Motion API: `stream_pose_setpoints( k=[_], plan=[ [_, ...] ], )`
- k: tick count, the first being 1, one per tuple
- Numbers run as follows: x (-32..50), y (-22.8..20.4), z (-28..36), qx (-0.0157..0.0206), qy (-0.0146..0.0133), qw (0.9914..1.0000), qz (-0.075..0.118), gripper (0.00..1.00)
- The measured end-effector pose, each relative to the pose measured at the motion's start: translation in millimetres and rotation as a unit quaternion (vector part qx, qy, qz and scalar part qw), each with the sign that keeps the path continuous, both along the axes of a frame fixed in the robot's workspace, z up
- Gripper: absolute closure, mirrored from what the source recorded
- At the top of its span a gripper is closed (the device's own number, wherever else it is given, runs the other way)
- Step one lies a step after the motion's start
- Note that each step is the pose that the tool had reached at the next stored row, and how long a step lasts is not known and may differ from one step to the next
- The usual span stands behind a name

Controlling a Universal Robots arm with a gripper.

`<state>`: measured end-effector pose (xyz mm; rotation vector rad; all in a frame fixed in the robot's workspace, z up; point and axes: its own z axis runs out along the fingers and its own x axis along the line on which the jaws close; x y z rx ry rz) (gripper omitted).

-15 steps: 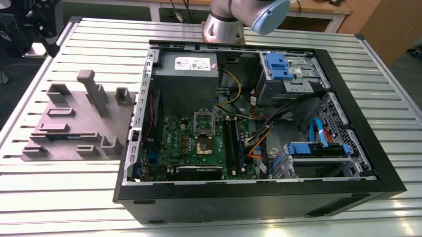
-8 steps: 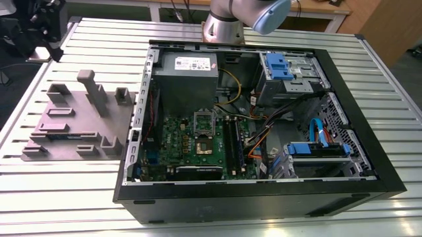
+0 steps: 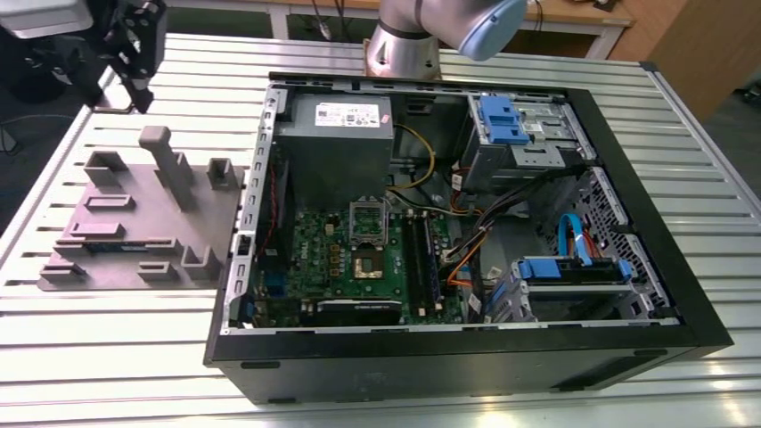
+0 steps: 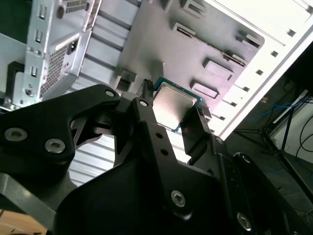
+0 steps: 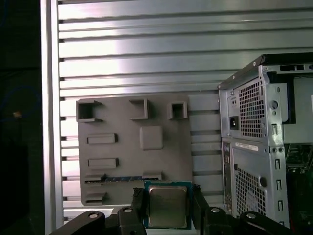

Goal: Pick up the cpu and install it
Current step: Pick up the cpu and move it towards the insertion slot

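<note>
The cpu (image 5: 167, 205) is held in the pincer (image 5: 168, 209). In both wrist views the chip is seen clamped by two opposite edges between the black fingers (image 5: 138, 205), with its silvery-grey top turned towards the cameras and its green rim showing around it. The jaws are closed only as far as the width of the chip allows, and nothing else is gripped. The chip is judged to be lifted clear, since the grey moulded holder plate (image 5: 122, 147) and the slatted tabletop (image 5: 146, 49) are seen well behind it in the second wrist view, with no contact visible.

In the exterior view the pincer (image 3: 135, 89) is found over the far corner of the tabletop at the exterior view's left, beyond the holder plate and well apart from the open computer case (image 3: 666, 303). Inside the case the green motherboard (image 3: 416, 259) lies flat. Near its middle the socket (image 3: 366, 263) looks dark and unfilled, with the silver frame (image 3: 366, 214) apparently swung up beside it, though this cannot be told for certain.

The pick-up is therefore judged done, which is the first part of the task. The installing is left undone: the chip is held over the tabletop, outside the case, and nothing has been seated in the socket
</note>
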<state>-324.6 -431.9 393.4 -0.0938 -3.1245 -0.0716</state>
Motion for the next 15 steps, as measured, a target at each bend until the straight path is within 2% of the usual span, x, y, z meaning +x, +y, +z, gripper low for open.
stream_pose_setpoints(
  k=[6, 15],
  plan=[
    [21.2, 0.0, 0.0, 0.0, 0.0, 1.0, 0.0, 0.53],
    [47.2, 0.0, 0.0, -0.0001, 0.0, 1.0, 0.0, 0.53]
  ],
)
